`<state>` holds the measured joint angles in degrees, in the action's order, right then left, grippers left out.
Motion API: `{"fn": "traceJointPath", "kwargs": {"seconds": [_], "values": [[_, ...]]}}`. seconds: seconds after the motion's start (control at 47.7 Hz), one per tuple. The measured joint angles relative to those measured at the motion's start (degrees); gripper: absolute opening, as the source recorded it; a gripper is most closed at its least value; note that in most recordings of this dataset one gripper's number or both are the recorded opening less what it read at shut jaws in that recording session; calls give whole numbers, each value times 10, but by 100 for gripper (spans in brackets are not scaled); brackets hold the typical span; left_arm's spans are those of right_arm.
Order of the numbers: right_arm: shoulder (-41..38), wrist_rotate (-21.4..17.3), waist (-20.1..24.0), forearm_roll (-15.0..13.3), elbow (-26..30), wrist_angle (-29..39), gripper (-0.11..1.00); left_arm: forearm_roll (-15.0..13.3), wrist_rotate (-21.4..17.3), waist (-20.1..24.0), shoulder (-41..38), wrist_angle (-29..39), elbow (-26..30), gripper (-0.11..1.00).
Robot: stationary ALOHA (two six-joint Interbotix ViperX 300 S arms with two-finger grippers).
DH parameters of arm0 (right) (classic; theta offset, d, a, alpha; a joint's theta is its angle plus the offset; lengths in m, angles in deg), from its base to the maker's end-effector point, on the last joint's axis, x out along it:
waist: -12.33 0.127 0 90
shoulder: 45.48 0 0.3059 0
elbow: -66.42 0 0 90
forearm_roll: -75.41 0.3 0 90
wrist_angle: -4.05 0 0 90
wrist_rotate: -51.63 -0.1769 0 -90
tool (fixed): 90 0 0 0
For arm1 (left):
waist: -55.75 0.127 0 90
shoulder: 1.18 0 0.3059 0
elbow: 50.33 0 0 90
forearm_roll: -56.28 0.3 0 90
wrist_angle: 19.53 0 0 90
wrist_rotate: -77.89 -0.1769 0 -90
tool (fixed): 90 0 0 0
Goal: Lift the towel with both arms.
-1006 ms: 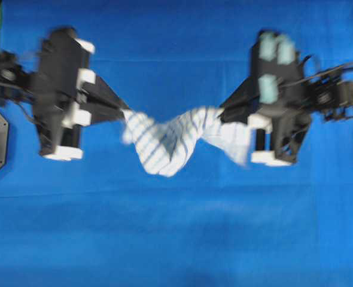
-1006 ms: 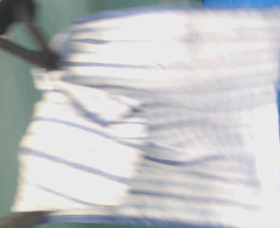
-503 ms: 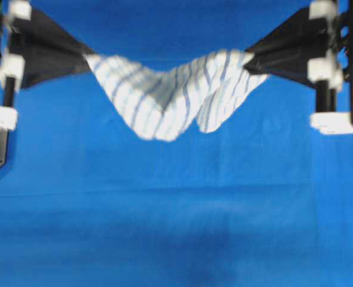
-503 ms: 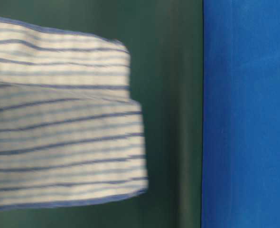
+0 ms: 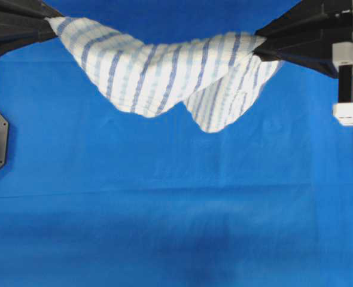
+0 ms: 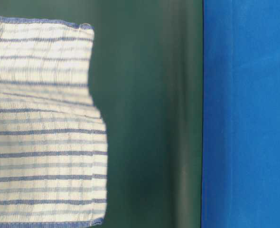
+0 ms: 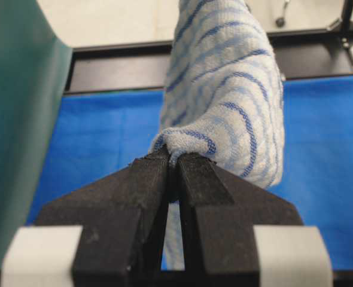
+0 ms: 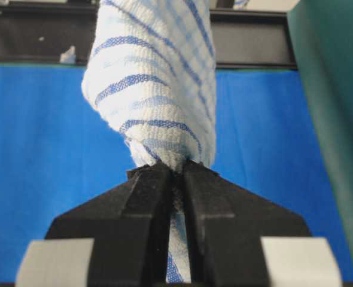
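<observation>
Blue table cover [image 5: 176,227] fills the overhead view, flat and smooth, and a dark green backdrop [image 6: 149,114] stands behind it in the table-level view. Up in the air above that cover hangs the towel [image 5: 164,72], white with blue and grey check stripes, strung between the two arms like a hammock. It sags in the middle, with two lobes drooping down, the one toward the right end lower and narrower. None of it touches the cover. In the table-level view the towel fills the left side of the picture, blue hem showing along its top and bottom edges, stripes crisp, the green backdrop behind it.

On the left, the left gripper [image 5: 45,25] comes in from the top corner, its black fingers [image 7: 143,179] pressed together and pinching a bunched end of the towel right at the tips; the wrist view shows the cloth rolling away from the tips. On the right, the right gripper [image 5: 257,48] mirrors it, jaws clamped on the opposite end, the fabric twisted into a thick roll just past the tips, with a strip of cloth trailing back between the fingers. White fittings [image 5: 350,113] show on the right arm near the picture's edge.
</observation>
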<state>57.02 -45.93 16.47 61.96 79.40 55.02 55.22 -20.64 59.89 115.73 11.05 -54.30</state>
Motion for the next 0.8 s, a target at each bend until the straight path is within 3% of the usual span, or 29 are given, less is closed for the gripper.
{"fn": "traceJointPath", "kwargs": {"seconds": [0.084, 0.126, 0.252, 0.314, 0.44, 0.482, 0.65, 0.796], "values": [[-1, 0, -1, 0, 0, 1, 9, 0, -16, 0, -6, 0, 0, 2], [-1, 0, -1, -1, 0, 1, 16, 0, -21, 0, -9, 0, 0, 5], [-4, -2, -4, -10, 0, 1, 54, 0, -35, 0, -13, -2, -3, 40], [-5, -4, -6, -22, 0, 1, 67, 0, -29, 0, -12, -4, -6, 61], [-7, -5, -7, -38, -6, 1, 66, -1, -15, 5, -11, -4, -18, 90], [-6, -6, -8, -40, -8, 0, 67, 0, -14, 7, -8, -4, -23, 94], [-7, -11, -8, -40, -17, 2, 67, -1, -12, 8, -1, -4, -41, 94], [-7, -39, -9, -40, -62, 1, 67, -2, -6, 8, 0, -4, -89, 94]]}}
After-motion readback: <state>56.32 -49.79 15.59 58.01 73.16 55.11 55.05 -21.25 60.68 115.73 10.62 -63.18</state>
